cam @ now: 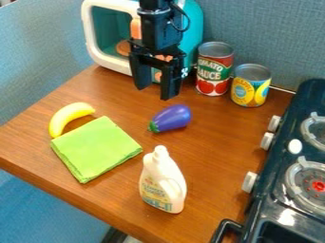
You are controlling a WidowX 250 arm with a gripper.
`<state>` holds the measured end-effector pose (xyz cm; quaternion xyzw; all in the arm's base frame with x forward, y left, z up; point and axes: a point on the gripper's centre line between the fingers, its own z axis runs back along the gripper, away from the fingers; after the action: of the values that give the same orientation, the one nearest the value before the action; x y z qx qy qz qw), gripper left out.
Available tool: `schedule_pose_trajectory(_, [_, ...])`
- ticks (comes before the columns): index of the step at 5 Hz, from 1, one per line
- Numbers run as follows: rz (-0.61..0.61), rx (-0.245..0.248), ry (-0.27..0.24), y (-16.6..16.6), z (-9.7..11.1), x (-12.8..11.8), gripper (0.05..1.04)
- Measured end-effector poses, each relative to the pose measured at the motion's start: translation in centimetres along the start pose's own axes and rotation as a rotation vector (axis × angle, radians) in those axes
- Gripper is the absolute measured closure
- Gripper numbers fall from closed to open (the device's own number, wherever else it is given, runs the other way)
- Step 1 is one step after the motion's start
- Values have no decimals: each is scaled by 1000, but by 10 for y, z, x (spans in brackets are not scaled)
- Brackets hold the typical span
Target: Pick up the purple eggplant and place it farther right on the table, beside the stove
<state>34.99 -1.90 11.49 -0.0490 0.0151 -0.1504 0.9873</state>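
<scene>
You are seeing the black 2-finger gripper [155, 90] hanging over the brown wood-grain table [209, 133], just in front of the white-and-teal toy microwave [113, 61]. Its 2 fingers are pointing down and standing wide apart, with nothing between them, so it is bearing no load.

Nearest to it on the tabletop, the glossy purple toy eggplant [172, 118] is lying on its side, green stem end towards your left in the view; its rounded body is probably making that its natural rest. The yellow toy banana [68, 116] is lying by the far corner of the folded green cloth [95, 148]; you cannot tell whether they are touching. Folding is likely making the cloth a compact, flat pad.

Nearer the camera, the white plastic bottle [164, 182] is standing upright, its base seemingly wide enough to steady it. The red-labelled metal can [215, 71] and the shorter yellow-and-blue can [250, 88] are standing side by side near the grey partition [266, 33], while the black toy stove [270, 209] is occupying the right side.
</scene>
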Motion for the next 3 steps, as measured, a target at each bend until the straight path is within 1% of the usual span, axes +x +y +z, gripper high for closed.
schedule_pose_trajectory(1, [3, -10, 37, 1, -12, -2, 83])
schedule_pose_trajectory(2, [-43, 90, 29, 18, -18, 2, 83])
schedule_pose_trajectory(3, [-108, 188, 30, 18, -30, 12, 83])
